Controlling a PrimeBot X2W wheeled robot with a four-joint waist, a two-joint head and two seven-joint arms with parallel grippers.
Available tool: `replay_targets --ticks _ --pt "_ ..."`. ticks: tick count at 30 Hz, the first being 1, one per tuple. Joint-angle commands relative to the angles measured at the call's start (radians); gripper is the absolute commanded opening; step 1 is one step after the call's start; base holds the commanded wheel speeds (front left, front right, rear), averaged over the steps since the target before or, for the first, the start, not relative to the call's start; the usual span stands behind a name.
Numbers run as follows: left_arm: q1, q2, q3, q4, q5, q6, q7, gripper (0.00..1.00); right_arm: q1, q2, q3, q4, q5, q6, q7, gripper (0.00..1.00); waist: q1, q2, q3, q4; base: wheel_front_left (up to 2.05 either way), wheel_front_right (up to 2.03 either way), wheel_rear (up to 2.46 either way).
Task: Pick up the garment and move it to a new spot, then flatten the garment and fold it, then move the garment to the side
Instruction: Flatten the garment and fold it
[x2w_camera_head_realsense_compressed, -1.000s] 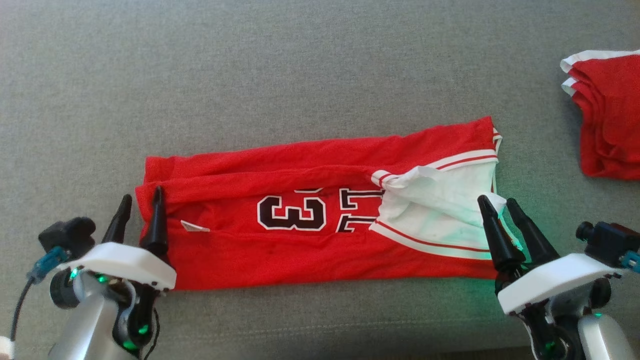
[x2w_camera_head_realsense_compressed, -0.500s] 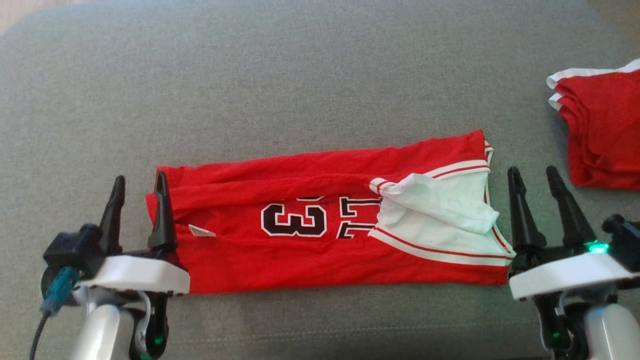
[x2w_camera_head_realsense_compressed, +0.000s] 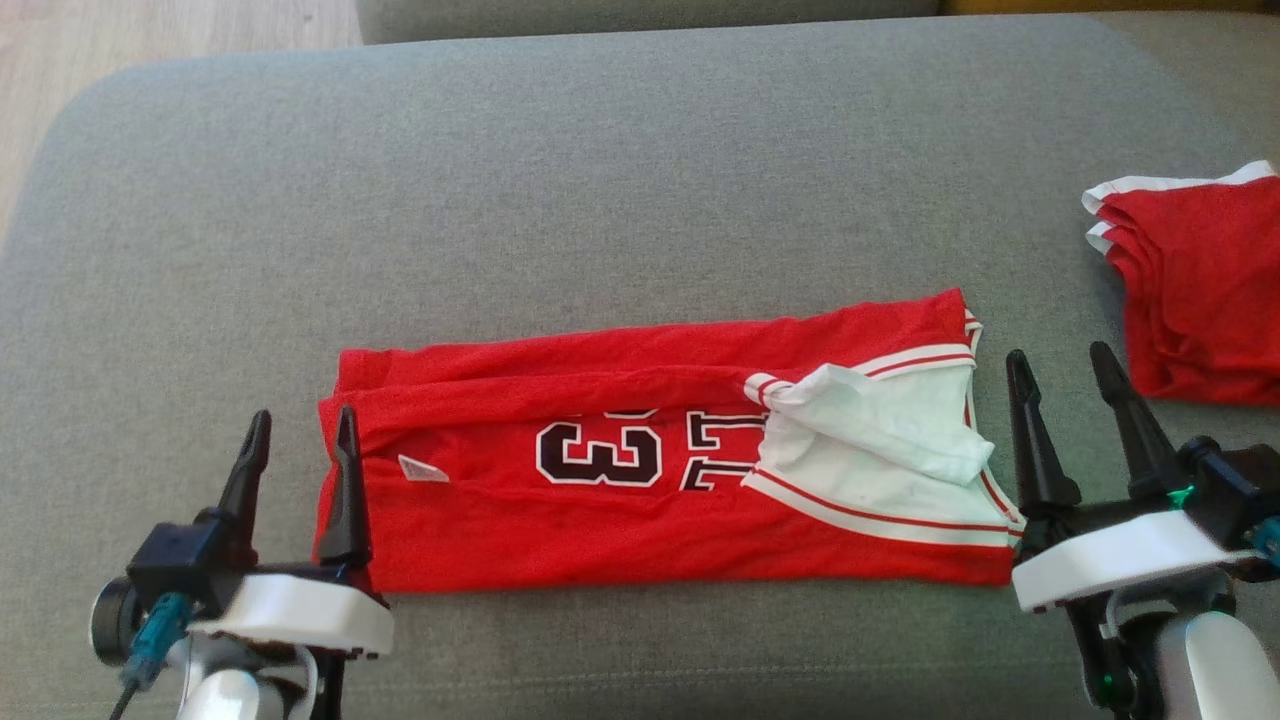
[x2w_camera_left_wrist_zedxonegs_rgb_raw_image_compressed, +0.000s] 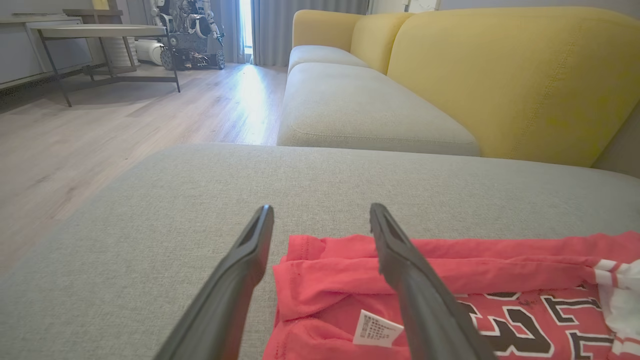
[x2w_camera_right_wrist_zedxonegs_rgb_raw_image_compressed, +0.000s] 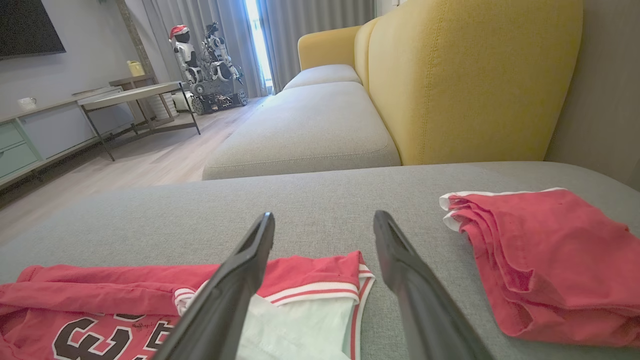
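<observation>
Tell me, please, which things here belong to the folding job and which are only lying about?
For the job: red jersey, left gripper, right gripper, grey cushion.
Lying about: folded red pile, yellow sofa back, table, two other robots.

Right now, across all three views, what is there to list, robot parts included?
jersey: 1, red, white trim, folded lengthwise mid-cushion
folded garment: 1, red, white edge, cushion's right side
cushion: 1, grey, under both garments
sofa: 1, yellow back, grey seats, behind cushion
table: 1, pale top, dark legs, on wood floor
robots: 2, white-grey, far across room
left gripper: 1, dark, open, at jersey's left end
right gripper: 1, dark, open, beside jersey's right end
</observation>
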Motion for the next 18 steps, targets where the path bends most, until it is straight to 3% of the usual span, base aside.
replay_targets --ticks 1,18 --pt "-0.029 0.020 0.029 -0.031 0.008 -0.003 -0.012 1.00 -0.008 -0.008 0.015 -0.029 -0.007 0.004 -0.009 1.00 0.0001 0.0000 -0.001 0.001 0.00 0.00 0.00" --pt "-0.052 0.027 0.011 -0.017 0.015 -0.010 -0.012 1.00 -0.006 -0.016 -0.001 -0.005 -0.045 0.004 0.025 1.00 0.0001 0.0000 0.000 0.011 0.00 0.00 0.00"
